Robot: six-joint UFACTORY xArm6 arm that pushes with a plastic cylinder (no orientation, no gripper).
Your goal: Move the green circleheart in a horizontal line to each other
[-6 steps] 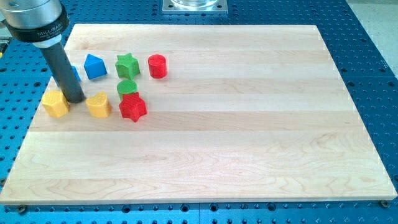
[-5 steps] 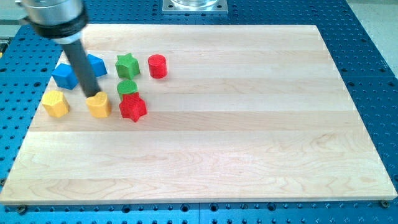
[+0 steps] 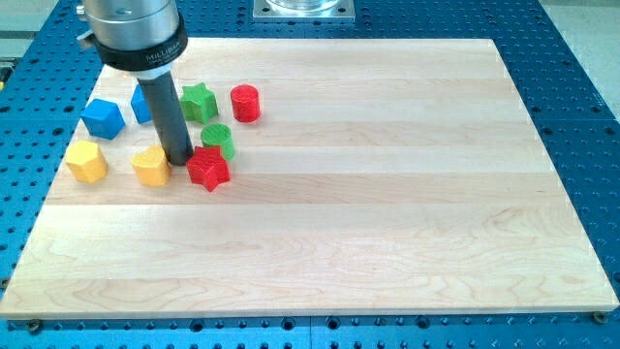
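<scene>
My tip [image 3: 180, 159] rests on the board, the dark rod rising upright above it.

We end in a straight dark grey rod [image 3: 165, 111], smooth and round, tapering to nothing fancy at our tip [image 3: 180, 158]. Above it sits a wider silver metal collar [image 3: 133, 21] with a black band [image 3: 141, 58] carrying small white lettering, too small to read.

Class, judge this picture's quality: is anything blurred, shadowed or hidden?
Camera view: evenly lit and sharp; blocks cast only faint shadows on the board. The rod hides part of a blue block; my tip sits between the yellow heart and red star.
</scene>
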